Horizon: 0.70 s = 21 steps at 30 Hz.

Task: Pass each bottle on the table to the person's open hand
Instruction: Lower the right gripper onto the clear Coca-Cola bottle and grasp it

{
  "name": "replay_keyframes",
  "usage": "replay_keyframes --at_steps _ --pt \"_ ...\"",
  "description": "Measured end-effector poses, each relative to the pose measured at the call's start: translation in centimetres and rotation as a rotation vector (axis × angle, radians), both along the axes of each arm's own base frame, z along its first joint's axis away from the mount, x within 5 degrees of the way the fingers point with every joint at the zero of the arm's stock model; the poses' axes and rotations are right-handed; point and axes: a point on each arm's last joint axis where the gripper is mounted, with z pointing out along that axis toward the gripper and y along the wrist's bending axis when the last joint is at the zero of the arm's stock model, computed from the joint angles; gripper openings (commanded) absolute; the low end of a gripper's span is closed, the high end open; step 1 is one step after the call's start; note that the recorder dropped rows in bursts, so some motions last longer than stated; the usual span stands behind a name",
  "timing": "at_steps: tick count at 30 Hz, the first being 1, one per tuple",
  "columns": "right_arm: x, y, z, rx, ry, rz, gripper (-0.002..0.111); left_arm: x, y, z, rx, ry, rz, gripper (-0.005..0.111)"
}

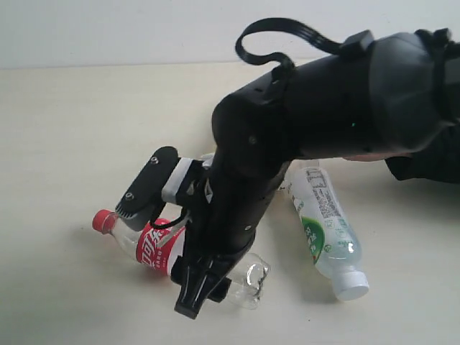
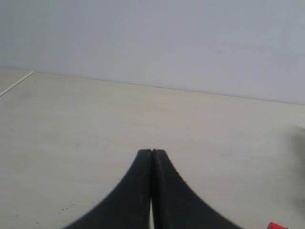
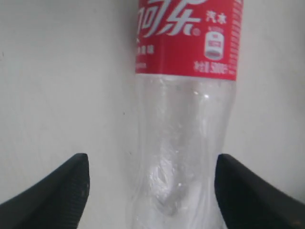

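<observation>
A clear bottle with a red cap and red label (image 1: 154, 248) lies on its side on the table (image 1: 72, 129). My right gripper (image 1: 172, 244) is open and straddles its clear lower body, one finger (image 1: 144, 190) on each side. In the right wrist view the bottle (image 3: 183, 143) lies between the fingertips of the right gripper (image 3: 151, 176), with a clear gap on one side and little on the other. A second clear bottle with a white cap (image 1: 327, 230) lies to the right. My left gripper (image 2: 152, 152) is shut and empty above bare table. The person's open hand is hidden behind my right arm.
A black sleeve (image 1: 431, 162) shows at the right edge, just behind my right arm (image 1: 323, 108). A pale wall (image 1: 108, 29) bounds the table at the back. A red speck (image 2: 274, 225) sits at the edge of the left wrist view.
</observation>
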Motion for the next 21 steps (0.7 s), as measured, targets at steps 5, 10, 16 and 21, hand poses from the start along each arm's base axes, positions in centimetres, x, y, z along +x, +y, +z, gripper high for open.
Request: replay_keyframes --at_steps 5,10,16,21 --pt "0.0 0.9 -1.0 -0.04 -0.052 0.043 0.071 0.0 0.0 0.0 0.0 0.0 0.0 0.0" --pt "0.5 0.7 -2.4 -0.101 -0.079 0.04 0.071 0.0 0.0 0.0 0.0 0.0 0.0 0.0" --pt "0.6 0.9 -4.3 -0.129 -0.061 0.032 0.07 0.0 0.0 0.0 0.0 0.0 0.0 0.0" --pt "0.7 1.1 -5.3 -0.138 -0.05 0.014 0.068 0.0 0.0 0.0 0.0 0.0 0.0 0.0"
